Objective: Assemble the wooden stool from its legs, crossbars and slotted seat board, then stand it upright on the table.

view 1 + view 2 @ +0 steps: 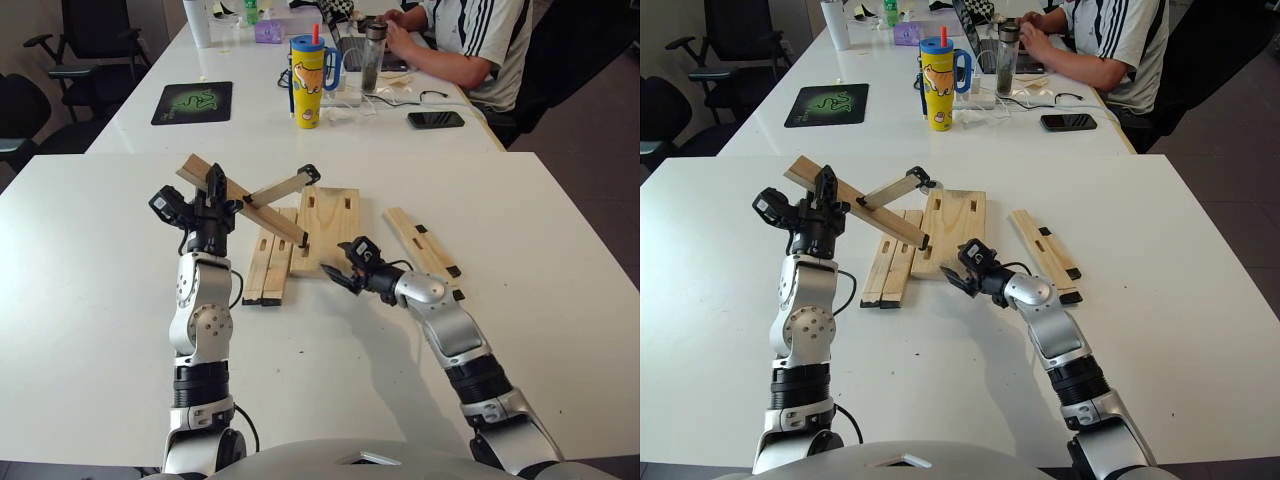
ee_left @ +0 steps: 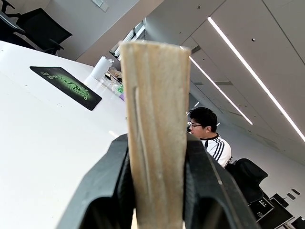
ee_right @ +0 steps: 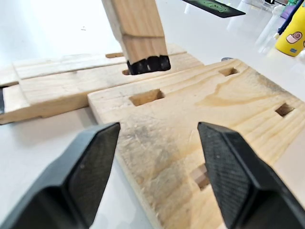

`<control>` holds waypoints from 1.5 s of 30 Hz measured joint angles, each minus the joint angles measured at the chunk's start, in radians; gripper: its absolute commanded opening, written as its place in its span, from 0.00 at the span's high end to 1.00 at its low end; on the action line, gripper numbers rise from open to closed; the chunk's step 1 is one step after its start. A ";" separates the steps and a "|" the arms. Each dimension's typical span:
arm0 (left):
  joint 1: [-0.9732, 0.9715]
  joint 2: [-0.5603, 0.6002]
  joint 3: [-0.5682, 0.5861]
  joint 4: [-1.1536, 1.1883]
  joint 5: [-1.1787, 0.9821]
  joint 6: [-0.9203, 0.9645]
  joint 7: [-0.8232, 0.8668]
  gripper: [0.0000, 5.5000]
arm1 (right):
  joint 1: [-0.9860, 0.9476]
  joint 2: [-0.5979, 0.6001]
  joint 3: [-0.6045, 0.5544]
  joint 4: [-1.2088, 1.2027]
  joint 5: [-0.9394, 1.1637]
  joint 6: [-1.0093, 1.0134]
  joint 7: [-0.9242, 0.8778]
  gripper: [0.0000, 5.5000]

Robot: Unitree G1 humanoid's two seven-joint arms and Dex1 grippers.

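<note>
The right gripper (image 1: 340, 272) lay nearest, its black fingers (image 3: 81, 176) spread apart and empty, poised at the near edge of the flat pale-wood seat board with rectangular slots (image 1: 335, 225). The board rested on the white table (image 1: 100, 260). The left gripper (image 1: 214, 192) was clenched on a long pale-wood leg with a black-capped foot (image 1: 275, 222), a wooden crossbar (image 1: 280, 187) jutting from it. The foot hung just over a corner slot. The wood looked light, stiff, dry and sturdy, probably best pinched across a thin edge, clear of the slots. No readable writing showed on any piece.
</note>
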 measured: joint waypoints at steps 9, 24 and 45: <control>0.008 0.004 -0.035 0.073 0.060 -0.011 0.026 0.81 | 0.006 -0.003 -0.012 -0.012 0.000 0.005 -0.009 0.45; -0.059 -0.012 -0.076 0.128 0.196 -0.035 0.190 0.81 | 0.026 -0.012 -0.013 -0.024 -0.001 -0.003 -0.018 0.45; 0.002 0.019 -0.353 -0.001 0.541 0.015 0.148 0.81 | 0.044 -0.169 -0.341 -0.017 0.159 0.039 -0.024 0.45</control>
